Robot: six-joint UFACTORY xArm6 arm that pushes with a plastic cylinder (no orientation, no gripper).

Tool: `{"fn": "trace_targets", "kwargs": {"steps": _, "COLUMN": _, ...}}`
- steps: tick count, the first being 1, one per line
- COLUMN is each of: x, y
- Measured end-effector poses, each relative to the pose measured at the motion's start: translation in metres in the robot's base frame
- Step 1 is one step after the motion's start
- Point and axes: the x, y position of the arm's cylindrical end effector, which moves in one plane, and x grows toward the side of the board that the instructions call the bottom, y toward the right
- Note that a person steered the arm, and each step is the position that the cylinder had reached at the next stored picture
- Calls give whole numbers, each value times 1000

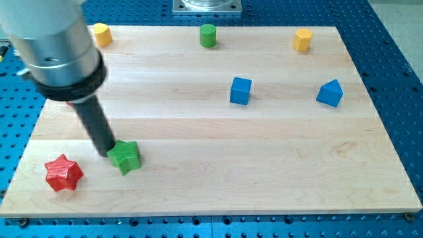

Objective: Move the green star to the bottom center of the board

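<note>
The green star (125,157) lies on the wooden board (264,172) at the view's lower left. My tip (106,153) is at the star's left edge, touching it or very nearly so. The dark rod rises from there up and to the left into the large grey arm end. The red star (63,173) lies to the left of and slightly below the green star, near the board's bottom left corner.
A yellow block (101,34) sits at the top left, a green cylinder (208,35) at the top centre, an orange block (303,39) at the top right. A blue cube (240,90) and a blue wedge-like block (330,93) lie right of centre.
</note>
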Motion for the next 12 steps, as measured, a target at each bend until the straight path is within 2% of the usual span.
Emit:
{"fn": "trace_targets", "kwargs": {"steps": 3, "x": 19, "y": 59}}
{"fn": "trace_targets", "kwargs": {"steps": 5, "x": 14, "y": 10}}
{"fn": "trace_targets", "kwargs": {"steps": 7, "x": 57, "y": 13}}
{"fn": "trace_targets", "kwargs": {"steps": 8, "x": 62, "y": 43}}
{"fn": "trace_targets", "kwargs": {"steps": 9, "x": 61, "y": 81}}
{"fn": "trace_targets", "kwargs": {"steps": 10, "x": 59, "y": 95}}
{"fn": "trace_targets", "kwargs": {"steps": 11, "x": 41, "y": 72}}
{"fn": "trace_targets", "kwargs": {"steps": 12, "x": 14, "y": 78}}
